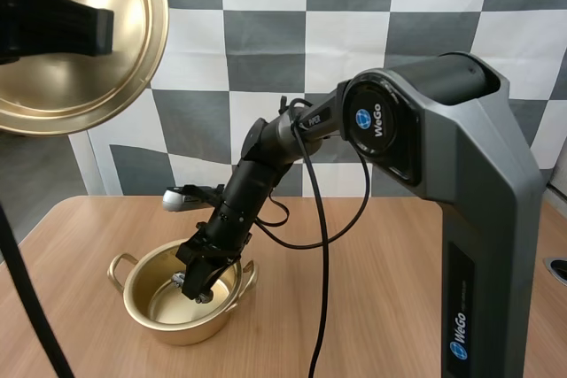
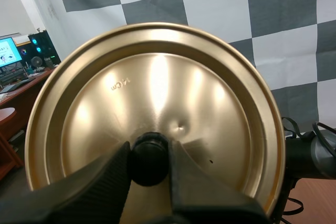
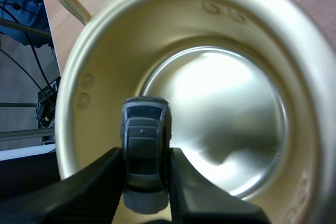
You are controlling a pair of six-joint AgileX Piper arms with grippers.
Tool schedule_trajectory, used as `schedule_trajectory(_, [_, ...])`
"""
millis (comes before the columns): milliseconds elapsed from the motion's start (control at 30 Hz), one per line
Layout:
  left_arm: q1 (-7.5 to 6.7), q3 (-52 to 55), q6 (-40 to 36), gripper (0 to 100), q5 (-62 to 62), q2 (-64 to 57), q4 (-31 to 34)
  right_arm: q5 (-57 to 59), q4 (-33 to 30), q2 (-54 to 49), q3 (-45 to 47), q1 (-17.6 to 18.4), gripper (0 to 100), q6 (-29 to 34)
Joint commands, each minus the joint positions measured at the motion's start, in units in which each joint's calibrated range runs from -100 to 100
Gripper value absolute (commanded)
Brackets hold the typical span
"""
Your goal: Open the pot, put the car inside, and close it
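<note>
A gold pot (image 1: 151, 316) stands open on the wooden table, near its front left. My right gripper (image 1: 197, 287) reaches down into the pot's mouth, shut on a small grey toy car (image 3: 144, 153) that hangs inside the pot (image 3: 210, 51) above its shiny bottom. The gold lid (image 1: 84, 86) is held high up at the left, tilted on edge. My left gripper (image 2: 149, 174) is shut on the lid's black knob (image 2: 148, 160), with the lid's (image 2: 157, 93) top face turned to the left wrist camera.
The pot has two looped handles (image 1: 121, 265) at its sides. Bare wooden table (image 1: 381, 298) spreads to the right of the pot. My right arm's tall grey base (image 1: 478, 219) stands at the right.
</note>
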Motion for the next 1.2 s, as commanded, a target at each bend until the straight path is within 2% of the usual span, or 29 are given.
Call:
schedule_trajectory(0, [0.0,0.0,-0.1,0,0.0,0.0,0.0,0.1,0.1,0.0,-0.1,0.5,0,-0.3])
schedule_trajectory(367, [0.05,0.0,-0.1,0,0.0,0.0,0.2,-0.5,-1.2,0.0,-0.1,4.3,0,-0.6])
schedule_trajectory(733, [0.05,0.0,-0.1,0,0.0,0.0,0.2,-8.7,-3.5,0.0,-0.1,4.4,0,1.6])
schedule_trajectory(1167, [0.05,0.0,-0.1,0,0.0,0.0,0.2,-9.2,-3.8,0.0,-0.2,4.4,0,1.3])
